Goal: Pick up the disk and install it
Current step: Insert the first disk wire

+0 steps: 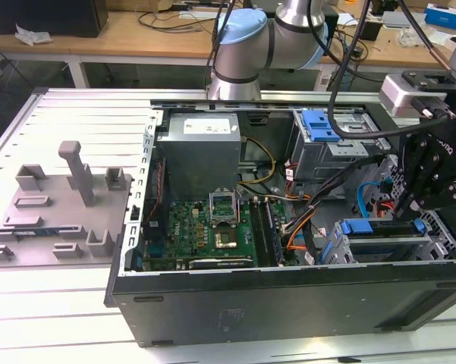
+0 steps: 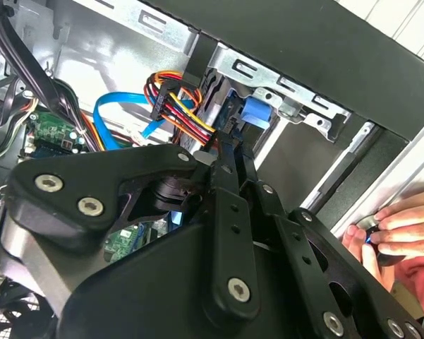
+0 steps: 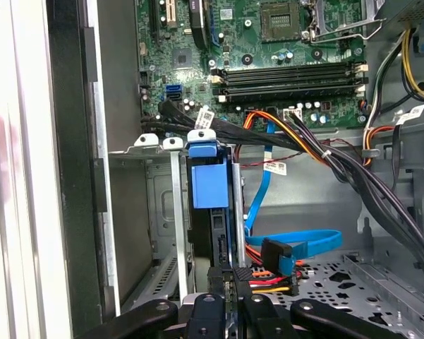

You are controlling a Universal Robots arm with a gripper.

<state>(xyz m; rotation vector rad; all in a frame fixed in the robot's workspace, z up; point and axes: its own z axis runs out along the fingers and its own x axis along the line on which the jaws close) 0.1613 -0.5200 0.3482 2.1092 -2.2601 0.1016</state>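
The disk stands on edge in the drive cage — apparently mostly seated. The gripper is clenched on its rear edge, so release remains.

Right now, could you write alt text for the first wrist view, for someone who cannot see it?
A black robot gripper reaches toward a metal drive bay inside an open computer case, where the flat disk with its bright blue plastic bracket stands on edge in the slot. Beyond it lie a green motherboard and bundles of black, orange and blue cables.
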